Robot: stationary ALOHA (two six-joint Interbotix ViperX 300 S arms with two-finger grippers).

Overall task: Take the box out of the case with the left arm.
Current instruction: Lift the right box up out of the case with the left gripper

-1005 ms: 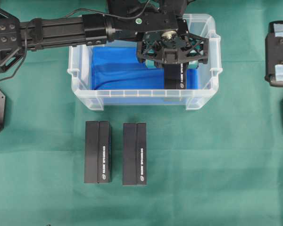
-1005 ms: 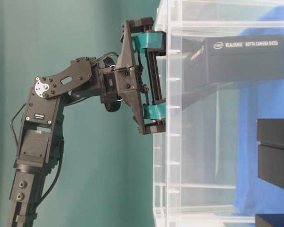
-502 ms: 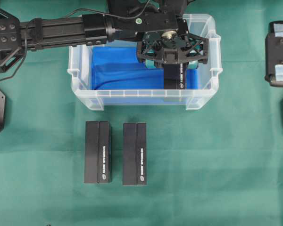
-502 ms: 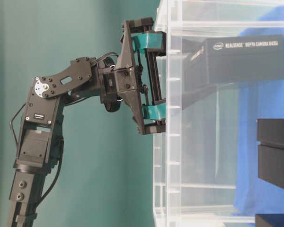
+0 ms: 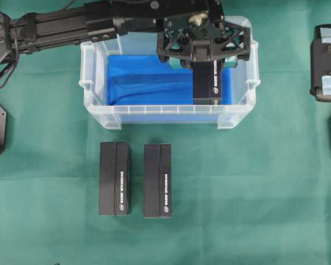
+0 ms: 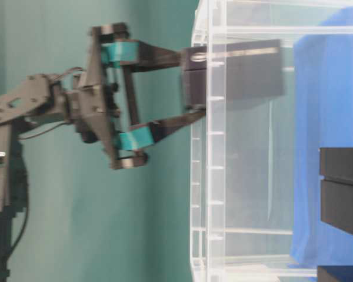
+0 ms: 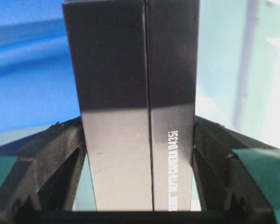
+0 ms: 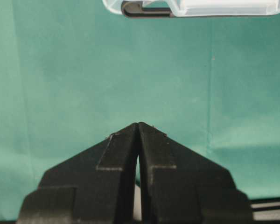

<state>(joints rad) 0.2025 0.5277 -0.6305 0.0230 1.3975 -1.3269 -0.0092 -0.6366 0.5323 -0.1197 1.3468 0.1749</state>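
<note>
The left arm's fingers [image 7: 60, 158] are pressing on both long sides of a black depth-camera box [image 7: 135, 93], closed to the box's width and holding it. In the wrist view the box is running straight out from between the fingers, its white lettering facing the camera. In the table-level view the box [image 6: 232, 70] is hanging partly inside the case [image 6: 223, 176], its gripped end standing above the clear rim and its far end clear of the blue sheet [image 6: 329, 117]. The overhead view is showing the left gripper [image 5: 205, 55] over the right half of the case [image 5: 94, 83]. Two further black boxes [image 5: 115, 178] are lying side by side on the green table [image 5: 254, 193], in front of the case. The right gripper [image 8: 138, 135] is resting with its fingers together, holding nothing.
</note>
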